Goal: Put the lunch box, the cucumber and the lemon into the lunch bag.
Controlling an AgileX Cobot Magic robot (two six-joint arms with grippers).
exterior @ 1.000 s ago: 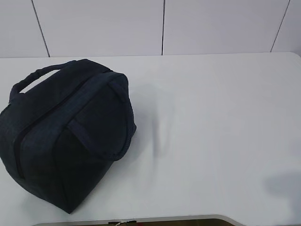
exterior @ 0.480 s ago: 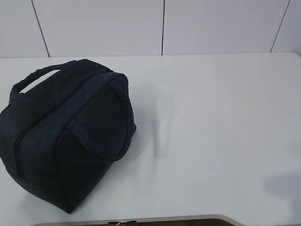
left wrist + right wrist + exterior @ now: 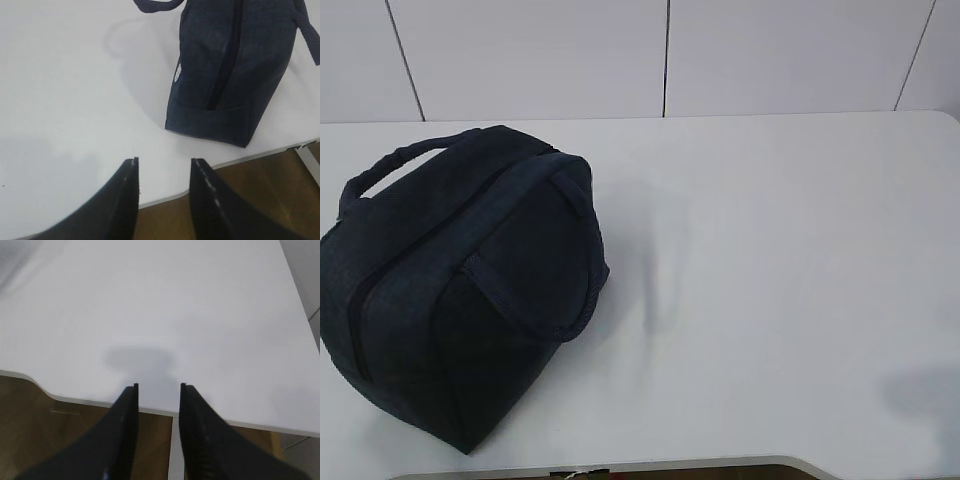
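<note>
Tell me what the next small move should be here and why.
Probably nothing beyond holding both arms back. The lunch bag sits zipped shut on the table, no lunch box, cucumber or lemon shows in any view, and the left gripper and right gripper hang open and empty near the table's edge.

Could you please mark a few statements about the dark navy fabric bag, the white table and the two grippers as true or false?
1. The dark navy fabric lunch bag sits on the left part of the white table in the exterior view. True.
2. The bag's zipper is wide open, showing the lining. False: it looks zipped shut.
3. The left gripper holds a strap handle. False: its jaws are apart and empty, near the table edge.
4. The right gripper is open with nothing between its jaws. True.
5. A lemon lies on the table beside the bag. False: no lemon shows in any view.
</note>
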